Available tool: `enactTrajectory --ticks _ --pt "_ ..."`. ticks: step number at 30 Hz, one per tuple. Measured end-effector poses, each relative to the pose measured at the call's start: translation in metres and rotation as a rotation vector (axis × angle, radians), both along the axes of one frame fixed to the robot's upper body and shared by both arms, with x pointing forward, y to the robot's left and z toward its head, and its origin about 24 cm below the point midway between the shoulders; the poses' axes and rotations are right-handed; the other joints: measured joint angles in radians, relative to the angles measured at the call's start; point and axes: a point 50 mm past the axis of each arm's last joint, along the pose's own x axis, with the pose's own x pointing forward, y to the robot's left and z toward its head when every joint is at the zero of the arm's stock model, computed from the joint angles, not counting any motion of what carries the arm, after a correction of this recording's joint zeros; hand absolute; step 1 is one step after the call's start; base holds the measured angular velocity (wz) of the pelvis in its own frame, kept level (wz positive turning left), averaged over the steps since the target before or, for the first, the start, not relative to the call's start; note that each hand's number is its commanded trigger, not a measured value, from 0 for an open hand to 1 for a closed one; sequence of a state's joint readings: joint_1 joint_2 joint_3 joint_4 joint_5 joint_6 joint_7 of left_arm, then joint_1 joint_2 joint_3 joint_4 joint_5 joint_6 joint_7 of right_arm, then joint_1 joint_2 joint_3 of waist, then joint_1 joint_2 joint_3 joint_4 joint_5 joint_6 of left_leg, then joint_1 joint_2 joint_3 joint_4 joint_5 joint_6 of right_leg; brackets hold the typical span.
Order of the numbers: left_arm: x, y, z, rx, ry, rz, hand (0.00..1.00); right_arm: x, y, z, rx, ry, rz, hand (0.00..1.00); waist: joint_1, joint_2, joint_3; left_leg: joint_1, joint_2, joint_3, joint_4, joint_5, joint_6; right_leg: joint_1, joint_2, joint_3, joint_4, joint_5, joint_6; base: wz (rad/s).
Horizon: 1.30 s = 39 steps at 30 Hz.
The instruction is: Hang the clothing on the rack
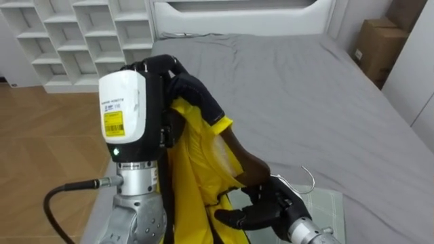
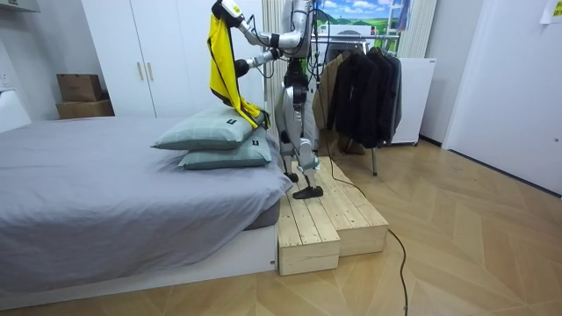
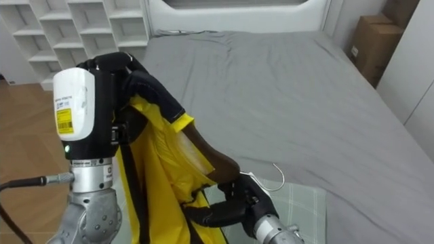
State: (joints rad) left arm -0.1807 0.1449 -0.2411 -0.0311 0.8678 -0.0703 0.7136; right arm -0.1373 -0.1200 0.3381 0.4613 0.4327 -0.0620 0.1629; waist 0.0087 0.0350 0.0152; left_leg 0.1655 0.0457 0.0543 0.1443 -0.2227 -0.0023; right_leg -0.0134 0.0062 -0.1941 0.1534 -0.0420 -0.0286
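Observation:
A yellow garment (image 1: 196,169) with black trim hangs in front of me over the bed's edge. My left hand (image 1: 163,71) is raised high and shut on its black upper part. A brown wooden hanger (image 1: 244,159) is pushed inside the garment, and its wire hook (image 1: 308,177) sticks out to the right. My right hand (image 1: 264,207) is lower, with its fingers open beside the hanger near the hook. In the room view the garment (image 2: 224,66) dangles from my raised left hand (image 2: 224,10) above the pillows, and I stand on a wooden platform (image 2: 325,219) beside the bed.
The grey bed (image 1: 305,88) stretches ahead, with green-grey pillows (image 2: 211,132) just below the garment. White cube shelves (image 1: 81,41) stand at the far left and a cardboard box (image 1: 380,47) at the far right. Behind me a clothes rack (image 2: 364,79) holds dark garments.

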Motion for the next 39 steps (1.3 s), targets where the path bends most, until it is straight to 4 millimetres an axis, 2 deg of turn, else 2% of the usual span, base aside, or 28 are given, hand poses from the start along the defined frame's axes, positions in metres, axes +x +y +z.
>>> enactTrajectory --ticks 4,10,15,18,24,34,39 --pt "0.000 -0.001 0.002 0.001 -0.004 -0.005 1.00 0.002 0.002 0.002 -0.005 -0.006 -0.013 0.00 -0.001 0.000 -0.0002 -0.001 0.000 0.000 0.000 0.000 0.000 -0.001 0.000 -0.001 -0.001 0.000 0.000 0.00" --pt "0.004 -0.010 0.016 -0.019 -0.052 -0.032 1.00 0.017 0.009 0.009 0.024 -0.012 -0.036 0.00 -0.001 0.000 -0.0003 -0.004 -0.001 -0.001 0.001 0.000 0.000 -0.002 -0.002 -0.003 -0.001 0.000 0.000 0.00" --pt "0.002 -0.015 0.028 -0.023 -0.091 -0.061 1.00 0.021 0.013 0.014 0.062 -0.017 -0.045 0.00 -0.002 -0.004 -0.0025 -0.005 -0.001 -0.002 0.001 0.000 0.000 -0.003 -0.002 -0.003 -0.002 -0.001 0.001 0.00" --pt "0.002 -0.018 0.030 -0.023 -0.099 -0.074 1.00 0.021 0.015 0.014 0.083 -0.009 -0.058 0.00 -0.001 -0.010 -0.0059 -0.005 -0.001 -0.001 0.000 0.000 0.000 -0.003 -0.002 -0.004 -0.001 -0.001 0.001 0.00" --pt "0.001 -0.020 0.029 -0.022 -0.098 -0.084 1.00 0.021 0.016 0.013 0.099 0.000 -0.072 0.00 -0.002 -0.019 -0.0052 -0.004 -0.001 -0.002 0.000 0.000 0.000 -0.001 -0.002 -0.003 -0.001 -0.001 0.001 0.00" --pt "-0.009 -0.040 0.037 0.019 -0.121 -0.185 1.00 0.020 0.016 0.012 0.109 0.012 -0.086 0.00 -0.007 -0.019 -0.0048 -0.002 -0.002 -0.010 0.000 0.000 0.000 0.005 -0.003 -0.007 -0.004 -0.001 0.002 0.01" --pt "-0.010 -0.043 0.036 0.028 -0.120 -0.199 1.00 0.018 0.018 0.009 0.104 0.026 -0.074 0.00 -0.010 -0.019 -0.0042 -0.001 -0.002 -0.010 -0.001 0.000 0.000 0.007 -0.003 -0.008 -0.005 -0.002 0.003 0.00"
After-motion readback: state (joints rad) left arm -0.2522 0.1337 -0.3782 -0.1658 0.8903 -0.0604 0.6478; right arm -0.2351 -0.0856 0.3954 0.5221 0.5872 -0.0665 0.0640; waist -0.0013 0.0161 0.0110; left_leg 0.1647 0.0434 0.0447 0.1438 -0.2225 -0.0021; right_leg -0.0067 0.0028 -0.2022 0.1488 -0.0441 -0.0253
